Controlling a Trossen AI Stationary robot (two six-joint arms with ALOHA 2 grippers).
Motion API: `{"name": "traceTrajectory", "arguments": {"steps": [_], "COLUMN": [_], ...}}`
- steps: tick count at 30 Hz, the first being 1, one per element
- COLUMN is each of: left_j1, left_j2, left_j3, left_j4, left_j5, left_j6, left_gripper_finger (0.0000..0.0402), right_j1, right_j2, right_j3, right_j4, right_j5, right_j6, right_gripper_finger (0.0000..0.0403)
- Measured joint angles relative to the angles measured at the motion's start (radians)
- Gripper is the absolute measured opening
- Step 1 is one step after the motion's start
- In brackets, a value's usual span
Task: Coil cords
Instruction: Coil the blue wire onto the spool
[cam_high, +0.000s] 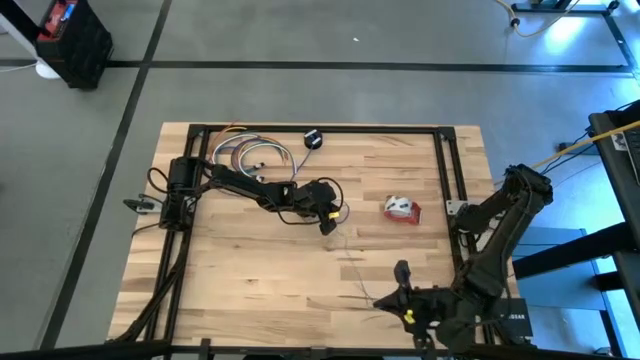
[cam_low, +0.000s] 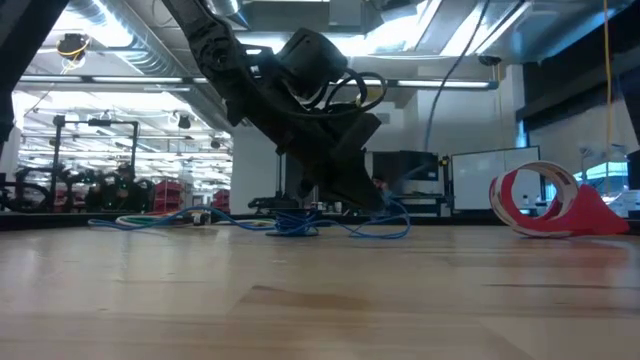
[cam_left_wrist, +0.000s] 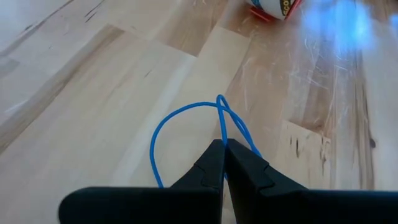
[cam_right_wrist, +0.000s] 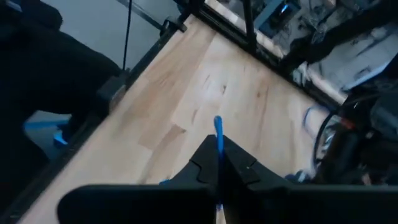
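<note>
Now both clenched on thin blue cord (cam_left_wrist: 186, 115): left gripper (cam_high: 329, 222) mid-frame, right gripper (cam_high: 402, 272) lower right.

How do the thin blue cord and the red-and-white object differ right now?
The blue cord is thin, drawn out across the table and looped; the red-and-white object is a roll of tape on a dispenser. The cord is pinched by both the left gripper and right gripper; the tape lies free, touched by neither. Only the tape rests wholly on the wooden table.
</note>
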Motion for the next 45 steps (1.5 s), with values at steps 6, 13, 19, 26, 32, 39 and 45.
{"name": "traceTrajectory", "arguments": {"steps": [6,13,19,26,32,39,45], "left_j1": [0.000,-0.011,-0.057,-0.145,-0.201,-0.233,-0.235], "left_j2": [0.000,-0.010,-0.089,-0.166,-0.185,-0.185,-0.185], "left_j3": [0.000,0.000,0.000,0.000,0.000,0.000,0.000], "left_j4": [0.002,-0.005,-0.027,-0.084,-0.158,-0.200,-0.200], "left_j5": [0.000,0.000,0.000,0.000,0.000,0.000,-0.002], "left_j6": [0.003,0.035,0.104,0.223,0.265,0.275,0.280], "left_gripper_finger": [0.0005,0.0005,0.0005,0.0005,0.0005,0.0005,0.0005], "right_j1": [-0.029,-0.160,-0.238,-0.323,-0.410,-0.510,-0.600], "right_j2": [0.000,0.000,0.000,0.000,0.000,0.000,0.000], "right_j3": [-0.039,-0.102,-0.122,-0.280,-0.459,-0.619,-0.670], "right_j4": [-0.065,-0.221,-0.432,-0.385,-0.119,0.371,0.649], "right_j5": [-0.037,-0.047,-0.042,0.107,0.126,0.057,-0.082], "right_j6": [0.197,0.415,0.469,0.441,0.324,-0.004,-0.359], "right_gripper_finger": [0.0028,0.0114,0.0190,0.0210,0.0201,0.0198,0.0198]}}
